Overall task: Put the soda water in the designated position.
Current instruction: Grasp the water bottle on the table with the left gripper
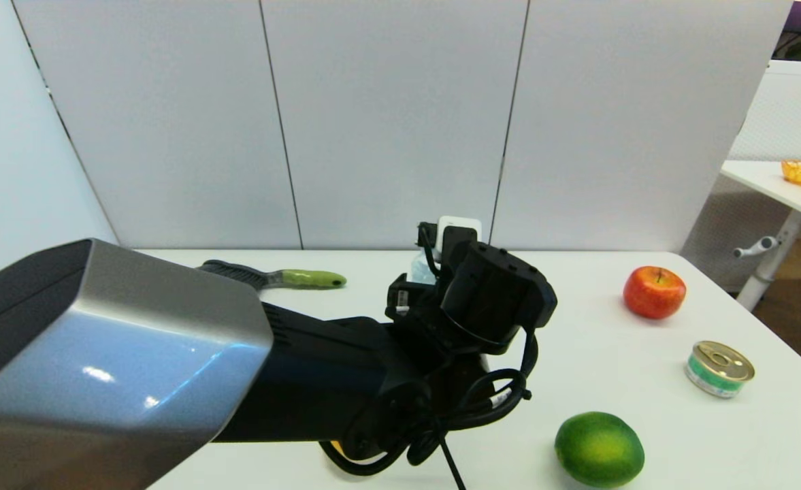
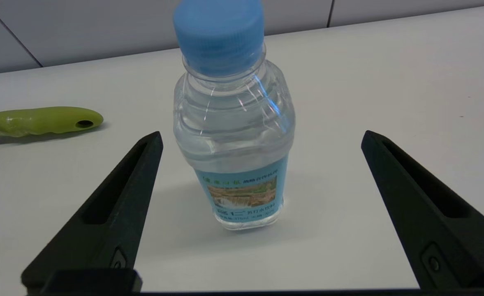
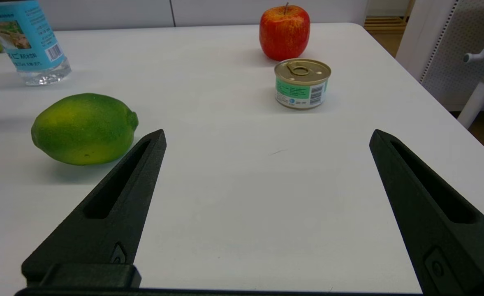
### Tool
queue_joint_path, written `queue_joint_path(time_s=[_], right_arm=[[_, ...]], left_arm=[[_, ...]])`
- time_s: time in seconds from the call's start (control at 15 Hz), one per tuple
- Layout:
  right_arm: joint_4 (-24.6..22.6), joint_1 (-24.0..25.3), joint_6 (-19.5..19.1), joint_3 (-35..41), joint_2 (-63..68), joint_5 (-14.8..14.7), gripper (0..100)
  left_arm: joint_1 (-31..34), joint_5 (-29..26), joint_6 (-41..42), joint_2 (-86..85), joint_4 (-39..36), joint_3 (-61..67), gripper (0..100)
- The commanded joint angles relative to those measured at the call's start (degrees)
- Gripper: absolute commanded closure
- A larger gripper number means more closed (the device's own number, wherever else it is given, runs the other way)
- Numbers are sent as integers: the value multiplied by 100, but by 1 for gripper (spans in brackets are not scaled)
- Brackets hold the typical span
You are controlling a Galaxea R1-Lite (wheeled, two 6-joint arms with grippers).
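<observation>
So the left end effector [image 2: 260, 137] was reaching out over the middle of the white desk [image 1: 604, 354], fingers [image 2: 114, 209] spread wide apart and gripping nothing. The soda water [image 2: 233, 123] stood upright on the desk right in line with the gap between those fingers, not touching either one. In the head view the arm's wrist covered almost all of the bottle, just a sliver of it [image 1: 422, 270] peeked out past the black housing, toward 12 o'clock from the wrist. Blue cap on, blue label with a little landscape picture facing the left wrist camera. Off at about 9 o'clock from the bottle lay a brush with a green handle [image 1: 312, 278], well apart from it. The right end effector [image 3: 266, 137] hung low over the near right part of the desk, its fingers also wide apart and empty. From the desk's middle, a red apple [image 1: 654, 292] sat around 2 o'clock, a short green-banded can [image 1: 718, 368] near 4 o'clock by the right edge, and a green lime [image 1: 599, 449] around 5 o'clock close to the near edge. All three sat apart from each other and well away from the bottle.
</observation>
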Motion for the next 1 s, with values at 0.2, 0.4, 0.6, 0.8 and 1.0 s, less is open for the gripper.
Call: queue_joint_path(time_s=[0.2, 0.4, 0.6, 0.8, 1.0], right_arm=[[0, 0, 0, 1, -1, 0, 0], [0, 0, 0, 1, -1, 0, 0], [0, 0, 0, 1, -1, 0, 0], [0, 0, 0, 1, -1, 0, 0], [0, 0, 0, 1, -1, 0, 0]], left_arm=[[235, 51, 5, 512, -15, -436, 0], [332, 51, 5, 696, -15, -656, 0], [376, 51, 23, 775, -33, -752, 0], [455, 51, 32, 837, -42, -875, 0], [490, 77, 76, 846, -191, -884, 0]])
